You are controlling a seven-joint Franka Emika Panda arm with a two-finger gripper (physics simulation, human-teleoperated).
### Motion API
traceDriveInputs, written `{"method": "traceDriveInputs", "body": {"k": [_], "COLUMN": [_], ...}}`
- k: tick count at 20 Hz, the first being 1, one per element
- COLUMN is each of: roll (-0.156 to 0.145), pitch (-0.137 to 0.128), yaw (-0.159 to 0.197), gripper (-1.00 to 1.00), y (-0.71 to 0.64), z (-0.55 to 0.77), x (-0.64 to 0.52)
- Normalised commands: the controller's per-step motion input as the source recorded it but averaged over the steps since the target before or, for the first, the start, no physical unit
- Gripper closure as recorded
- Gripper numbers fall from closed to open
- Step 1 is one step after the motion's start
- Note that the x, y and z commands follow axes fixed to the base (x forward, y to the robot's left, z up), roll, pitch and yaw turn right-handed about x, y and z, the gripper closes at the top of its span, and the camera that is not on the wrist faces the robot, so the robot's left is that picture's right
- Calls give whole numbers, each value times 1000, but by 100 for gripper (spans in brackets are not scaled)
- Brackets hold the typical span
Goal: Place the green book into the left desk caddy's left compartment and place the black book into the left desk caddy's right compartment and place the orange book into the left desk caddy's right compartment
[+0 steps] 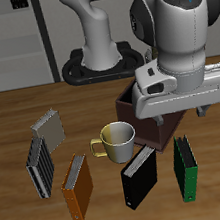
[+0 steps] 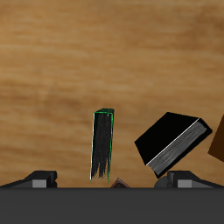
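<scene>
Progress: none placed | green book [image 1: 186,169], black book [image 1: 140,176], orange book [image 1: 77,186] all on table near front edge | left desk caddy [image 1: 132,106] behind mug [image 1: 115,140] | gripper [image 2: 109,180] spread, empty, above books

We see a tabletop [image 1: 12,118] of brown wood grain. The green book [image 1: 186,167] has a bright green cover, the black book [image 1: 140,176] a plain black cover with white page edges, and the orange book [image 1: 77,186] a brownish-orange cover. The left desk caddy [image 1: 132,106] is dark maroon-brown. The mug [image 1: 117,140] is pale grey-white and yellow. One book [image 1: 40,166] carries grey and black stripes; a small book [image 1: 49,124] is grey.
</scene>
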Motion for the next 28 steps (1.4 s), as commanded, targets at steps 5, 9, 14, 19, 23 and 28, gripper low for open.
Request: {"method": "traceDriveInputs", "body": {"k": [5, 9, 14, 19, 23, 28], "roll": [-34, -6, -6, -24, -49, -51], "pitch": [-9, 1, 56, 25, -43, 19], "yaw": [14, -2, 19, -3, 34, 9], "gripper": [-100, -100, -100, -100, -100, -100], "y": [27, -27, 55, 74, 14, -19], "z": [-354, -226, -467, -349, -214, -228], "x": [136, 91, 170, 37, 7, 0]}}
